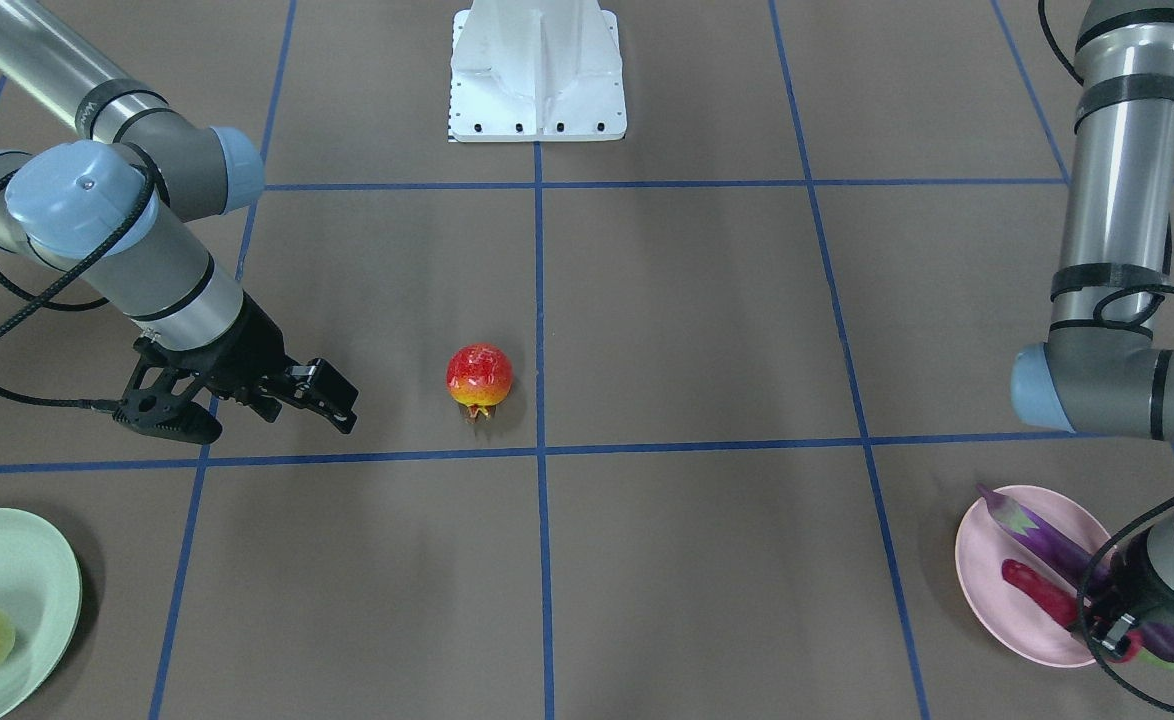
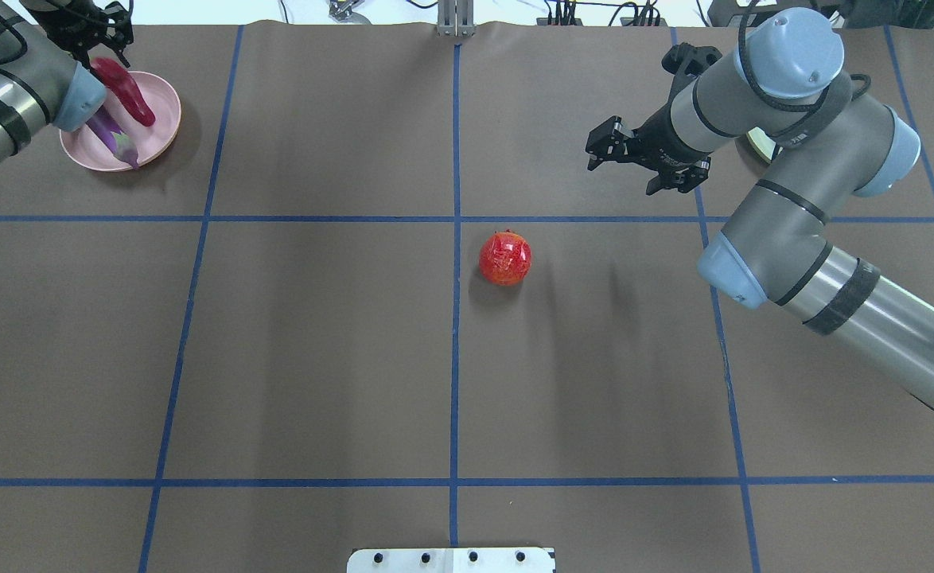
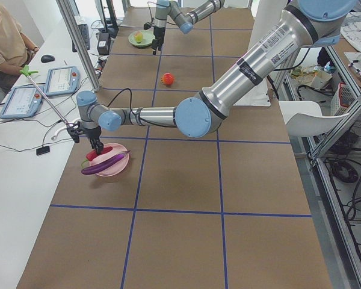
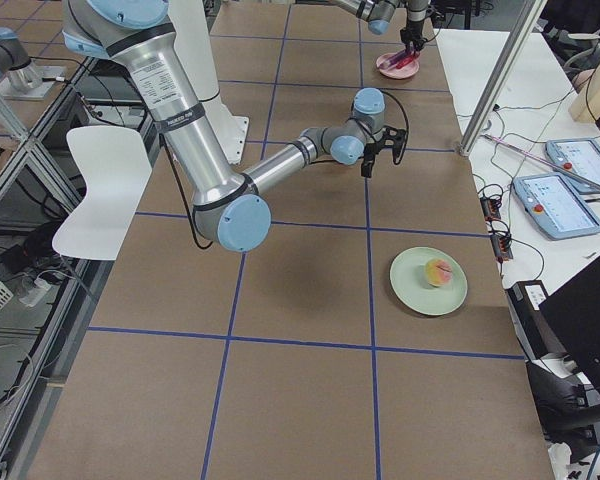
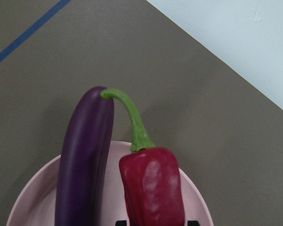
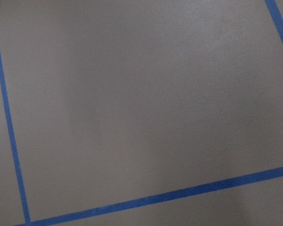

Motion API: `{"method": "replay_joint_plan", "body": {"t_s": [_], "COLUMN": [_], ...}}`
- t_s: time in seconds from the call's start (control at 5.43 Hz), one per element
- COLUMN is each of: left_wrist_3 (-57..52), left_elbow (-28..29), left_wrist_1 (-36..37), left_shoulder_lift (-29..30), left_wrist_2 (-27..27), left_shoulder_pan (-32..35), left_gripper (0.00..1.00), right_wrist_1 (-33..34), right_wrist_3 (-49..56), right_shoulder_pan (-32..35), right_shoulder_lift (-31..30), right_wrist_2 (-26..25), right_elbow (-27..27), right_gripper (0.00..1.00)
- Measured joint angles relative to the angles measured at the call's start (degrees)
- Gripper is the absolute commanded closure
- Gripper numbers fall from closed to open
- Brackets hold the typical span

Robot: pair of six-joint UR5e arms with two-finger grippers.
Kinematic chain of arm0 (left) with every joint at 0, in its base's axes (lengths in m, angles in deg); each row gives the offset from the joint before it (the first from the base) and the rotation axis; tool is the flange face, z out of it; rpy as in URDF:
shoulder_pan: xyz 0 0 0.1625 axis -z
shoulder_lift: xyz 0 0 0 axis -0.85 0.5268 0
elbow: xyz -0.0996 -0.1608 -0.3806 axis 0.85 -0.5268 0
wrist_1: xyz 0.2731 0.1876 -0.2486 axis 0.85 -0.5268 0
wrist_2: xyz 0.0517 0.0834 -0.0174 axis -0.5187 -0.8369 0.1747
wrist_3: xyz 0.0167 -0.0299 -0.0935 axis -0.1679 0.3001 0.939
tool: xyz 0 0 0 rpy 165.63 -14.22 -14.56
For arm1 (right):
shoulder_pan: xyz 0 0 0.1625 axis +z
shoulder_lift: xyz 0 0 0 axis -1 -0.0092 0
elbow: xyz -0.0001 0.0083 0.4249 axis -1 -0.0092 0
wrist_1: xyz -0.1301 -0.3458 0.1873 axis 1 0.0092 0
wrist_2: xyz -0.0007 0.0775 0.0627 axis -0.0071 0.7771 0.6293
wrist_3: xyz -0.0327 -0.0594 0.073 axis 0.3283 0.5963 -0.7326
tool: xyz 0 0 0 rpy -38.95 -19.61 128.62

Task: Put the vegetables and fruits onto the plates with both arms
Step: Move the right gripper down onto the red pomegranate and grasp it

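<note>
Red-and-yellow glossy round fruit [image 1: 479,375] sits on matte brown table [image 1: 697,320]; right gripper [image 1: 267,425] spread; left gripper [image 3: 97,146] straddles wrinkly chili [image 5: 151,188], grip unclear.

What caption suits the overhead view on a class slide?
With eggplant on the pink plate and chili just above it by the left gripper, the right gripper hangs open, apart from the pomegranate.
</note>
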Motion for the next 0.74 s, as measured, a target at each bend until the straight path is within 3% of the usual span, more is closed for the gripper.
{"method": "replay_joint_plan", "body": {"t_s": [0.18,0.74], "left_wrist_3": [0.0,1.5], "left_elbow": [-1.5,-12.2], "left_wrist_1": [0.1,8.3], "left_shoulder_lift": [-0.3,-1.4], "left_wrist_2": [0.1,5.8], "left_shoulder_pan": [0.0,-0.1], "left_gripper": [0.0,0.0], "right_wrist_1": [0.1,0.3], "right_wrist_3": [-4.1,-14.8], "right_shoulder_pan": [-2.0,-12.3], "right_shoulder_lift": [0.0,3.5], "right_wrist_2": [-0.6,-11.0], "right_elbow": [2.3,3.9], "right_gripper": [0.0,0.0]}}
